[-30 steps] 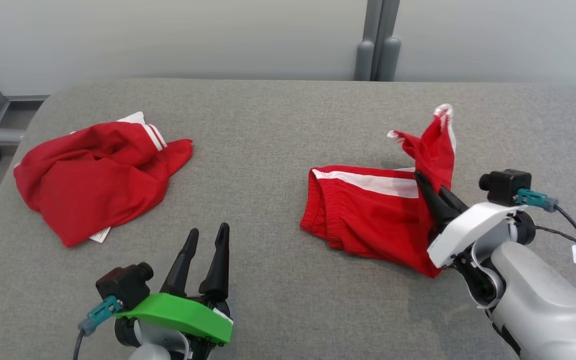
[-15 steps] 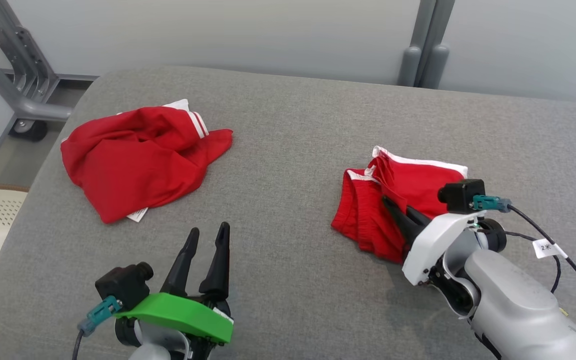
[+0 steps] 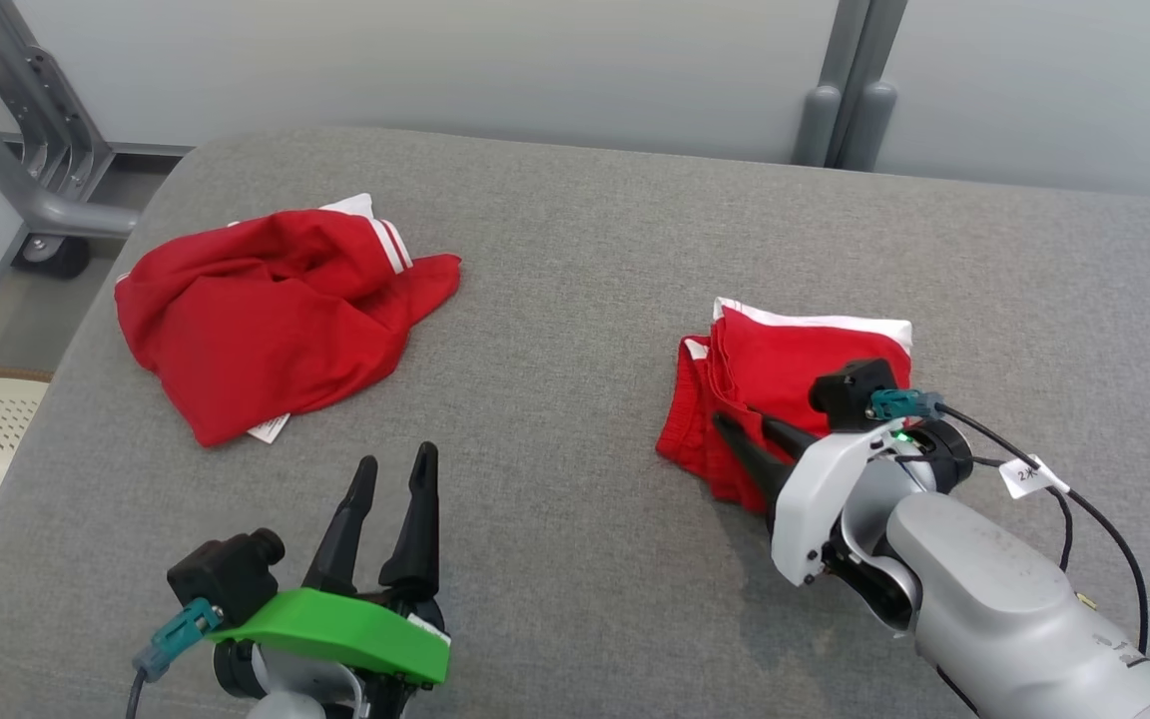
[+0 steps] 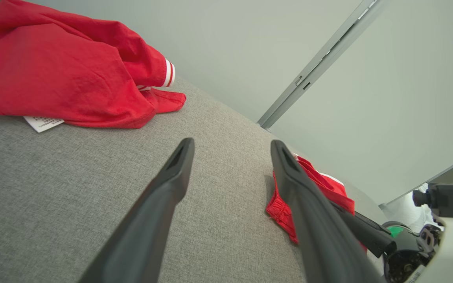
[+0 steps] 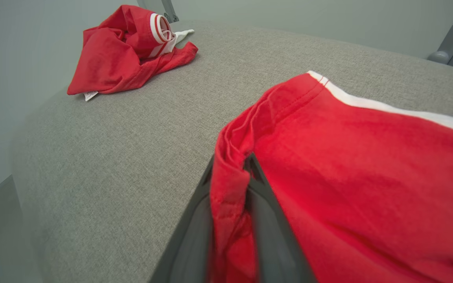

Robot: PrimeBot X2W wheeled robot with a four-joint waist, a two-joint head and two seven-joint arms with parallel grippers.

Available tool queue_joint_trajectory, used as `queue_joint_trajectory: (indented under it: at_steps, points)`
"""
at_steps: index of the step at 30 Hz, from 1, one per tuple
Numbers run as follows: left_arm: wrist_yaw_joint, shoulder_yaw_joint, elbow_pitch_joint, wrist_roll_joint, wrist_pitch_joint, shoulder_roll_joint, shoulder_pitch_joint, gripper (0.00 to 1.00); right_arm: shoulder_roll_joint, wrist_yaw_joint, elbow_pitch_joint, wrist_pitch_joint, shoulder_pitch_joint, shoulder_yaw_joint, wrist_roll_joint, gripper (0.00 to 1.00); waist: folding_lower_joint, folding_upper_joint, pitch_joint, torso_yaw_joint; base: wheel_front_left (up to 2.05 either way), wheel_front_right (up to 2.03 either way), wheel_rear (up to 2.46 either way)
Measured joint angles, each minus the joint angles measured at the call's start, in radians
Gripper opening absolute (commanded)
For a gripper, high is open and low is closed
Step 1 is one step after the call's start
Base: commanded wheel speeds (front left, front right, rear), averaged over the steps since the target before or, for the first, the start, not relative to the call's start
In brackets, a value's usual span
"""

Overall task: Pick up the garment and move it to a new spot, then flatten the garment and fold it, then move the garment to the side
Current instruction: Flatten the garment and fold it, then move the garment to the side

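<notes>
Gripping near hem of folded red shorts (image 3: 805,359) at 4 o'clock with right hand (image 3: 743,424), likely for sliding aside; holding left hand (image 3: 395,457) open at 7 o'clock.

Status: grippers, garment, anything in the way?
Left gripper open, empty. Right gripper astride folded red shorts' edge, grip unclear. Crumpled red garment lies apart, to the left.

Cable tag (image 3: 1032,475): "2", rest unclear
</notes>
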Motion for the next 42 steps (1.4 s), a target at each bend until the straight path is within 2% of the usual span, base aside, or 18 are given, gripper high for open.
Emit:
queue_joint_trajectory:
  at_steps: [1,8,14,19,21,28,33,42]
  points:
    - [0.000,0.000,-0.002,0.000,0.000,0.000,0.000,1.00,-0.002,0.000,0.000,-0.001,-0.007,0.007,-0.011,1.00,0.0000,0.0000,0.000,-0.004,0.00,0.00,0.00]
    - [0.002,0.002,-0.007,0.000,0.000,0.000,0.001,1.00,0.001,0.000,-0.021,-0.021,-0.025,0.070,-0.066,1.00,0.0000,0.0000,0.000,-0.036,0.00,0.00,0.00]
    - [0.005,0.006,-0.011,0.000,0.000,0.000,0.002,1.00,0.032,0.001,-0.073,-0.063,-0.025,0.067,-0.042,1.00,0.0000,0.0000,-0.004,-0.065,0.00,0.00,0.00]
    - [0.005,0.002,-0.017,0.001,0.000,0.000,0.002,1.00,-0.034,-0.006,-0.058,-0.095,-0.029,-0.032,-0.015,1.00,0.0000,0.0000,-0.004,-0.079,0.00,0.00,0.00]
    - [0.005,-0.002,-0.026,0.001,0.000,0.000,0.002,1.00,-0.066,-0.022,-0.044,-0.098,-0.029,-0.073,0.012,1.00,0.0000,0.0000,-0.001,-0.078,0.00,0.00,0.00]
    - [0.005,-0.004,-0.044,0.010,0.002,0.001,0.002,1.00,-0.114,-0.049,0.026,-0.098,0.006,-0.193,0.136,1.00,0.0000,0.0000,0.026,-0.066,0.00,0.00,0.00]
    - [0.005,-0.008,-0.049,0.012,0.009,0.002,0.002,1.00,-0.108,-0.051,0.067,-0.077,0.051,-0.229,0.214,1.00,0.0000,0.0000,0.050,-0.046,0.00,0.00,0.00]
    - [0.005,-0.007,-0.049,0.018,0.009,0.002,0.000,1.00,-0.075,-0.036,0.115,-0.026,0.080,-0.250,0.282,1.00,0.0000,0.0000,0.081,-0.001,0.00,0.00,0.00]
